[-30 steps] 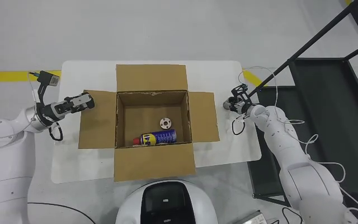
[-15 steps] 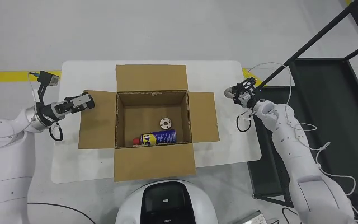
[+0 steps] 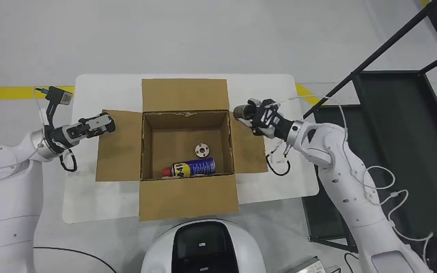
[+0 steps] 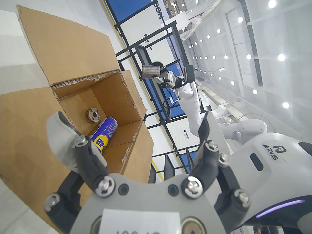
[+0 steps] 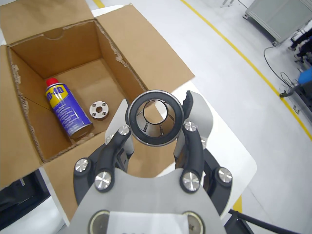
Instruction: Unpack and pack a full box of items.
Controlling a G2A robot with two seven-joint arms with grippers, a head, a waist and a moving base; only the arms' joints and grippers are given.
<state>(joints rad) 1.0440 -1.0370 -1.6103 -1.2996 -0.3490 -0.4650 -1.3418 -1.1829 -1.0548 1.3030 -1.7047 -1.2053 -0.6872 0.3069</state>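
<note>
Centrally, the metal sleeve (image 5: 156, 130) was clamped between the two fingers of the right end effector (image 5: 158, 110), which pressed on its opposite sides. The sleeve was a short, hollow steel cylinder with a dark ring at its open end and rows of small balls visible along the bore. In the right wrist view it was seen end-on, so its long axis ran straight out from the end effector. In the top view the sleeve (image 3: 239, 111) lay roughly level and pointed toward the cardboard box (image 3: 186, 92). It was held in the air over the far corner of the box's right flap, just outside the opening.

On the box floor a blue and yellow spray can (image 3: 193, 167) lay on its side along the near wall, its red cap toward the robot's left. Just beyond it a small round metal flange (image 3: 202, 149) lay flat, with a central hole and smaller holes around it. All four flaps of the box were folded outward, and the box stood on the white table (image 3: 273, 85).

The left end effector (image 3: 106, 123) hung at the outer edge of the left flap, its fingers apart and holding nothing.
</note>
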